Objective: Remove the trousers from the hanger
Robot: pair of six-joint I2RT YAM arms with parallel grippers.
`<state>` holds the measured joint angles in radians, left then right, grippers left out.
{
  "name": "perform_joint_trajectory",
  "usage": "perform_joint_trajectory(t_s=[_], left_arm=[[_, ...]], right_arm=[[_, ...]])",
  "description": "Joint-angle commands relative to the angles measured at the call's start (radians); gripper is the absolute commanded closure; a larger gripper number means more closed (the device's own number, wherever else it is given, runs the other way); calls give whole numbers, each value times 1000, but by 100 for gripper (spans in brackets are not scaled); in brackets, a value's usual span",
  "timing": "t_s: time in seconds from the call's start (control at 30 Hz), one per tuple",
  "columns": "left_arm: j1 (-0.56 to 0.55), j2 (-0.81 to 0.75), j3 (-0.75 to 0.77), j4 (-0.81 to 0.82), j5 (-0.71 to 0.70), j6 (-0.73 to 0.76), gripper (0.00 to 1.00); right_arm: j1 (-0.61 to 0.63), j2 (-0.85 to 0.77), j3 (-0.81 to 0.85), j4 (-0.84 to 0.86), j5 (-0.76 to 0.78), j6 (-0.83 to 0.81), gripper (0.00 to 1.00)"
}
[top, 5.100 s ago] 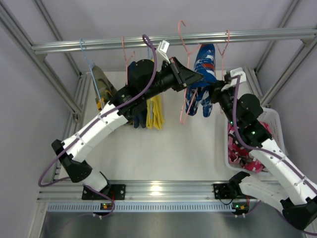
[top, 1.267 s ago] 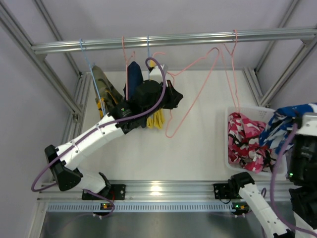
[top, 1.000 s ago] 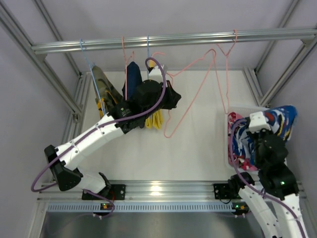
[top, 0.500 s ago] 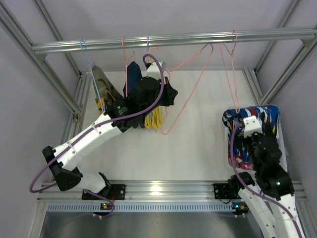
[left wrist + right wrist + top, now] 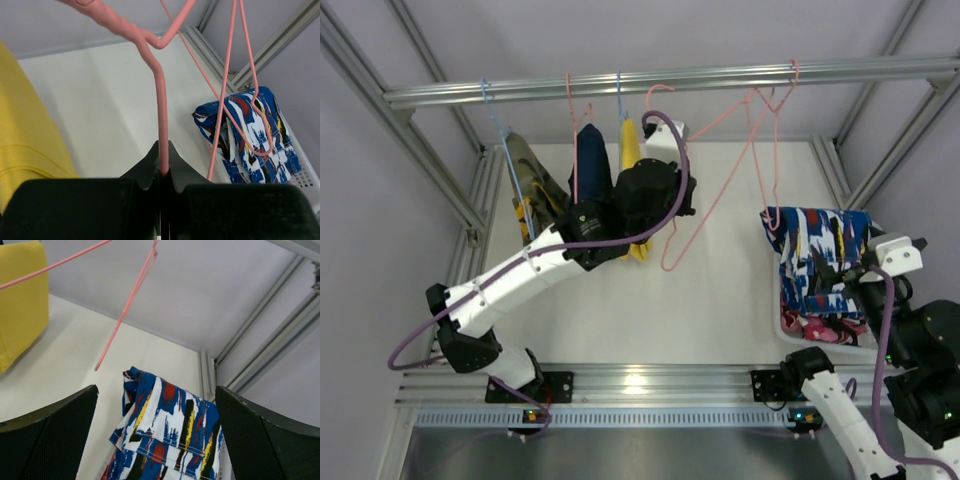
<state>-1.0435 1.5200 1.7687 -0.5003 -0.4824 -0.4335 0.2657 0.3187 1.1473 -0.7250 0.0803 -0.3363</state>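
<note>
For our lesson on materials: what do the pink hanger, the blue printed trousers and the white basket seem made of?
The pink hanger looks like thin bent wire, probably plastic-coated: smooth, with a slight sheen. The blue trousers are soft printed cloth, matt, with folds and a stitched hem. The basket is likely moulded white plastic; its wall is a grid of small holes.

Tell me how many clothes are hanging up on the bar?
3. An olive one hangs at the left, a navy one next to it, and a yellow one beside that. The left arm may hide more.
</note>
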Motion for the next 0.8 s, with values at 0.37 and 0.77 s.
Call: perform_joint_trajectory(t_s=[0.37,0.77], left_arm=[[-56,155,210,-66,-317,210,100],[-64,83,181,-69,-289,50,100]], right_arm=[[-8,82,60,39,-189,135,5],[13,318,-182,809,-795,902,26]])
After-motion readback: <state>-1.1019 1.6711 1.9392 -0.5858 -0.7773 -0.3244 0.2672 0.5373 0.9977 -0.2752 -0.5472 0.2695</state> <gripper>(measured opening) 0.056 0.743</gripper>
